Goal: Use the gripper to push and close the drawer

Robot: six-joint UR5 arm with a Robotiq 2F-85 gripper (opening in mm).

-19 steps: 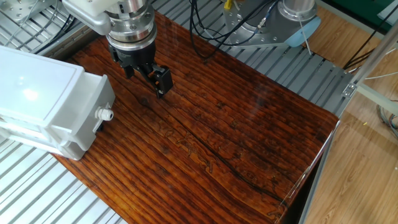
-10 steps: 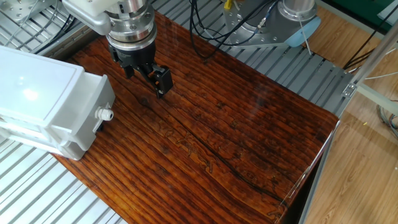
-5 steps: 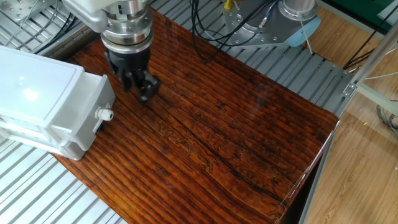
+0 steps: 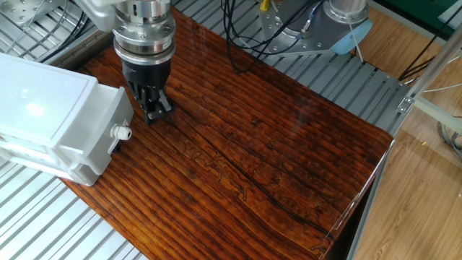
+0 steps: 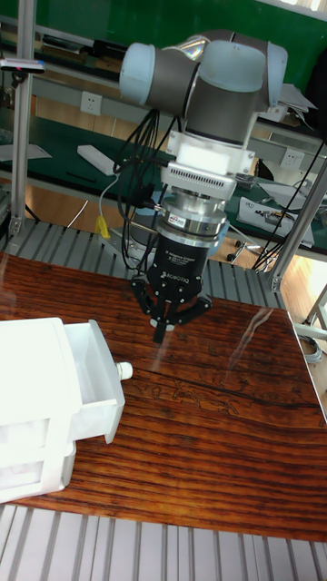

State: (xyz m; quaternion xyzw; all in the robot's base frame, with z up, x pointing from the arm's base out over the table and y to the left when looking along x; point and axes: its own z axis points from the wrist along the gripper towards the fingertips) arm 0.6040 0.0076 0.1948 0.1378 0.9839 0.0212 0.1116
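The white drawer [image 4: 97, 133] sticks out of the white cabinet [image 4: 36, 108] at the table's left, with a small white knob [image 4: 123, 133] on its flat front. In the tall fixed view the drawer [image 5: 91, 381] is pulled out to the right and its knob [image 5: 122, 369] points toward the table's middle. My black gripper [image 4: 156, 110] hangs under the ribbed silver wrist, just right of the drawer front and a little behind the knob, apart from it. Its fingers [image 5: 162, 329] meet at a point high above the wood, shut on nothing.
The dark wooden tabletop [image 4: 274, 152] lies on grey ribbed metal. The grey-blue robot base [image 4: 339, 29] and black cables [image 4: 245, 36] stand at the back. The table's right edge [image 4: 368, 188] drops to a wooden floor.
The gripper has turned about its wrist and shifted left toward the drawer front. Its fingers, spread before, now show together. The drawer has not moved.
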